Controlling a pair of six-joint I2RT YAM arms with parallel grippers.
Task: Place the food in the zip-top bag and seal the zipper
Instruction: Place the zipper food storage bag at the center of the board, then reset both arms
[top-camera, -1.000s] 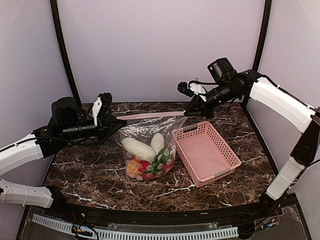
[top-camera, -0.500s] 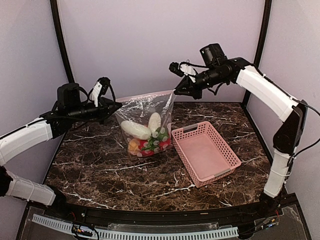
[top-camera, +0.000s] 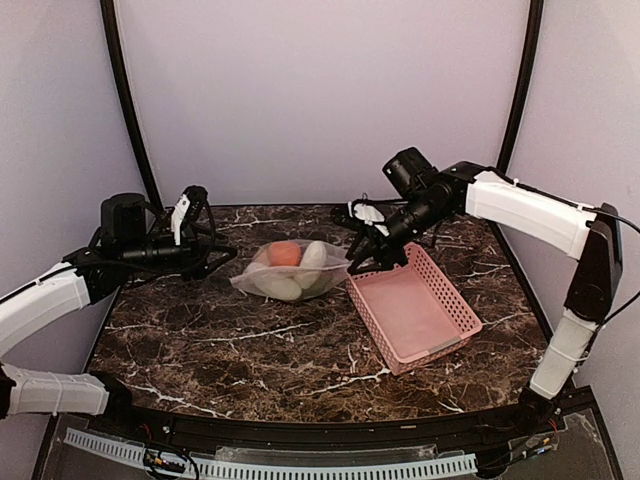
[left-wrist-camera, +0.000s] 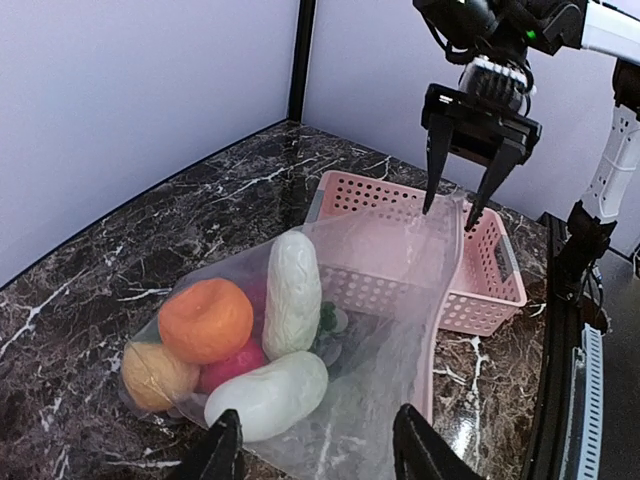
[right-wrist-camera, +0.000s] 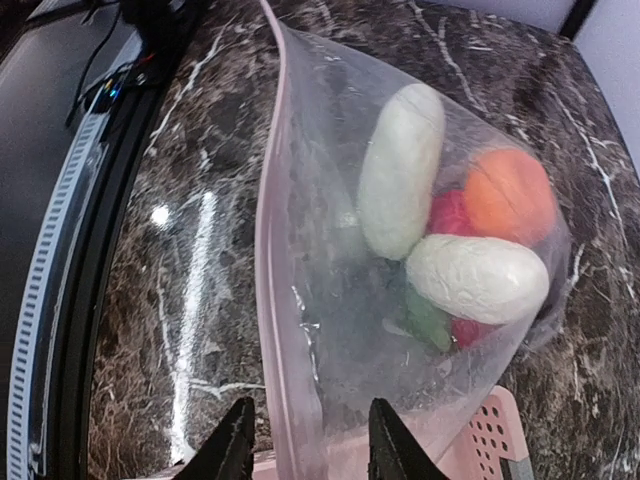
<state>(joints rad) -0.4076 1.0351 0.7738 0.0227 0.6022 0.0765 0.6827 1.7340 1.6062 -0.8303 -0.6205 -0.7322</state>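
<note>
The zip-top bag (top-camera: 290, 268) is in the air above the marble table, lumpy with the food inside: an orange (left-wrist-camera: 205, 320), two white radishes (left-wrist-camera: 292, 290), a red ball and a green piece. Its pale pink zipper (right-wrist-camera: 272, 250) runs along the edge facing the front rail. My left gripper (top-camera: 222, 255) is open at the bag's left end, its fingers (left-wrist-camera: 420, 445) apart over the loose plastic. My right gripper (top-camera: 368, 258) is open at the bag's right corner, and the zipper passes between its spread fingers (right-wrist-camera: 235, 445) without being pinched.
A pink mesh basket (top-camera: 415, 305) stands just right of the bag. Purple walls close in the back and sides. The black front rail (top-camera: 300, 440) runs along the near edge.
The bag hung stretched in the air between both shut grippers. Now it is still in the air, both arms have come down, and both grippers have opened off it.
</note>
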